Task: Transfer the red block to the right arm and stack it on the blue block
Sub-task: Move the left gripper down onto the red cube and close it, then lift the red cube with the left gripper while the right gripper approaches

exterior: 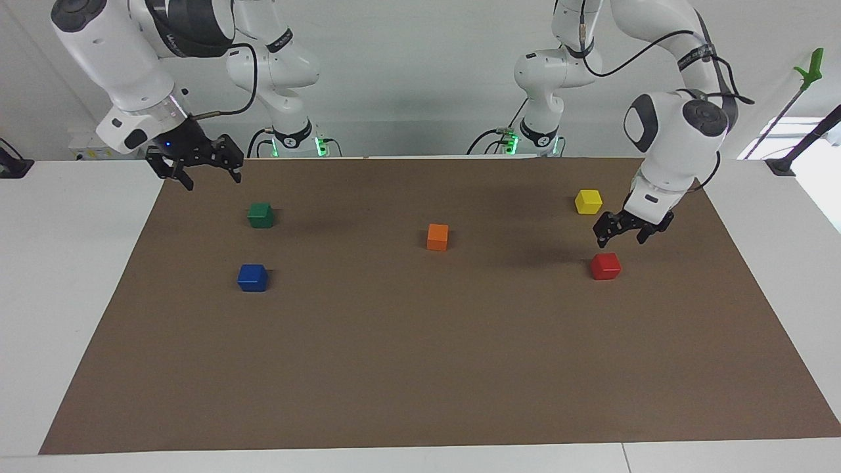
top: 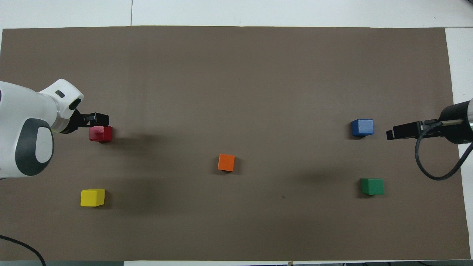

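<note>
Fingers of the left gripper [exterior: 621, 232] stand spread apart and carry nothing, hanging just above the red block [exterior: 605, 266], which sits untouched on the brown mat [exterior: 420, 368] toward the left arm's end of the desk [exterior: 59, 263]. From overhead those fingers [top: 99, 119] overlap the block's edge (the facing view shows a clear gap of air between them). Fingers of the right gripper [exterior: 205, 169] are likewise released and hold nothing; that gripper hangs over the mat's side at the right arm's end, about midway along it, and the right arm [exterior: 125, 59] bends down to it from above. The blue block [exterior: 252, 277] rests on the mat toward the right arm's end, farther from the robots than the green block [exterior: 261, 215]. An orange block [exterior: 437, 236] sits near the mat's middle, and a yellow block [exterior: 588, 201] lies nearer to the robots than the red one.
</note>
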{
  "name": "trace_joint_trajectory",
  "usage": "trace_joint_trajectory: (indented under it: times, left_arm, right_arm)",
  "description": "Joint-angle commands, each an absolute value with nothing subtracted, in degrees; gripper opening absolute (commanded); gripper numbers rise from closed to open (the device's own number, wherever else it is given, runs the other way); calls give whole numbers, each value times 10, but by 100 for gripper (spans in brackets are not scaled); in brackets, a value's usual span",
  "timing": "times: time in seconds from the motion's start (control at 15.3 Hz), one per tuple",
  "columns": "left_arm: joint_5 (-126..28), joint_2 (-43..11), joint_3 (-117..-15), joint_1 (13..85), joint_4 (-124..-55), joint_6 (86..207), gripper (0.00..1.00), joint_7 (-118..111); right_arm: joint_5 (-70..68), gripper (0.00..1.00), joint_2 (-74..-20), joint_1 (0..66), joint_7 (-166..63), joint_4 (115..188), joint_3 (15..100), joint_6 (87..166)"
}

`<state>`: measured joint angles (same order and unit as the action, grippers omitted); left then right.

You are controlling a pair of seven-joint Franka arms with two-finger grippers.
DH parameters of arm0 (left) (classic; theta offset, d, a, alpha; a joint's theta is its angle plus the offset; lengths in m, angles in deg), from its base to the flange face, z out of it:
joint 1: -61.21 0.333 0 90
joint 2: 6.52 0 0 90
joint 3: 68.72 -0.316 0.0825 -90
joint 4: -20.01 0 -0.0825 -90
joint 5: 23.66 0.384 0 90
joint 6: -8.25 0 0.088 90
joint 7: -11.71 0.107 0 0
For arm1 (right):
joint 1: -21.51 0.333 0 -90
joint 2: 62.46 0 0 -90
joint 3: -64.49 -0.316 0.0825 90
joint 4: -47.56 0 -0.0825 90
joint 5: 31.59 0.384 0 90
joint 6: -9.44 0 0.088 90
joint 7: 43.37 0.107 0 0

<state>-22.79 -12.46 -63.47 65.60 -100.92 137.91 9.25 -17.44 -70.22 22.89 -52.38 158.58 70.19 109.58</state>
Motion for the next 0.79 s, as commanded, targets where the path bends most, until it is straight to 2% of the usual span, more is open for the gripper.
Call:
trace_joint_trajectory:
  times: [0.0, 0.26, 0.46, 0.65, 0.72]
  left_arm:
    - [-231, -121, -634, 674, -1048, 1428, 100, 118]
    - [-231, -136, -633, 675, -1058, 1440, 100, 139]
    - [-232, -139, -633, 673, -1071, 1450, 100, 140]
    - [-232, -142, -633, 669, -1086, 1473, 100, 140]
    - [-231, -149, -633, 667, -1086, 1474, 88, 136]
  right_arm:
    - [-75, 100, -731, 204, -577, 1643, 697, 1130]
    - [78, 100, -734, 162, -704, 1691, 697, 1125]
    - [192, 100, -729, 116, -825, 1754, 698, 1110]
    - [270, 100, -719, 103, -859, 1771, 698, 1064]
    - [301, 100, -711, 103, -867, 1774, 698, 1049]
